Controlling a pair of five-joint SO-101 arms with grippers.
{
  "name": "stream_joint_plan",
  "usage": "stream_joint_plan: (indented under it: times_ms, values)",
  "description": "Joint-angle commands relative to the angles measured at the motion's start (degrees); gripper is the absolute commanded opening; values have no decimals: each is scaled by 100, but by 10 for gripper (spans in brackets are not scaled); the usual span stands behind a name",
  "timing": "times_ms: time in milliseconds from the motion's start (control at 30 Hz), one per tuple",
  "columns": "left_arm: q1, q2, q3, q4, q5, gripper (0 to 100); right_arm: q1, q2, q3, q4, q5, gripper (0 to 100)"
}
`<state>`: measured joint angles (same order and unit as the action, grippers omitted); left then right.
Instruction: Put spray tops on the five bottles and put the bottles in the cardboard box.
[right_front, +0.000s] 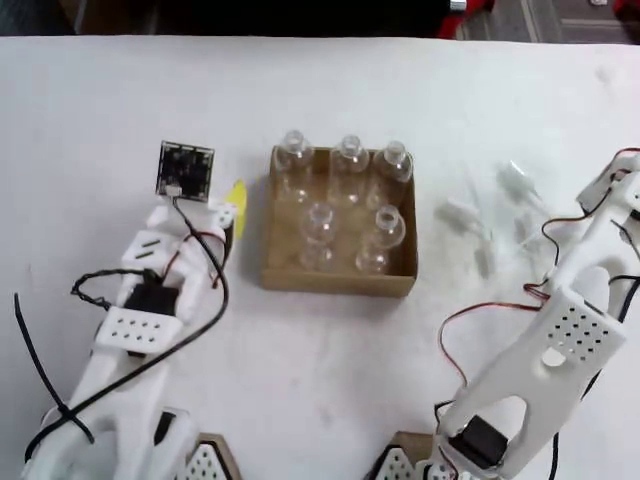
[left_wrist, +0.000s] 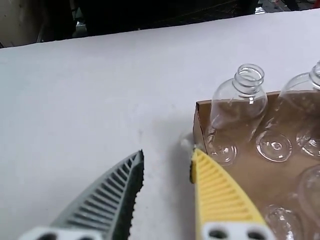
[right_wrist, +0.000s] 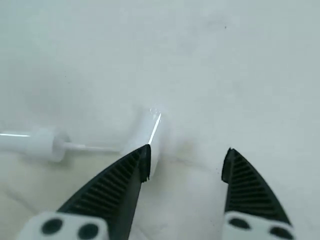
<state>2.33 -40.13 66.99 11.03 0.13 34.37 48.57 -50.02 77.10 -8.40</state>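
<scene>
- The left gripper (left_wrist: 167, 160) is open, its grey and yellow fingers spread. The yellow tip sits just beside the outer wall of the cardboard box (left_wrist: 199, 120).
- In the box the five bottles (right_front: 349, 160) stand upright with bare necks.
- The right gripper (right_wrist: 186, 157) is open low over the table (right_front: 320, 90).
- A spray top (right_wrist: 150, 132) lies flat at the tip of one black finger.
- More spray tops (right_front: 480, 225) lie scattered between the box and the right arm.
</scene>
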Motion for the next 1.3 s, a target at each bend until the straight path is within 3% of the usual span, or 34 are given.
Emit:
stream_joint_plan:
  times_ms: [0, 133, 600, 833, 1267]
  values:
    - [40, -4, -26, -132, -70, 150, 57, 154, -712, 48, -484, 212]
    - [40, -4, -26, -123, -70, 150, 4, 505, -1020, 40, -853, 214]
    - [40, -4, -26, -141, -70, 150, -189, 1587, -2479, 84, -897, 212]
    - [40, -4, -26, -141, -70, 150, -365, 1622, -2734, 321, -1459, 213]
    - [48, -4, -26, -149, -70, 150, -382, 1974, -2629, 286, -1530, 211]
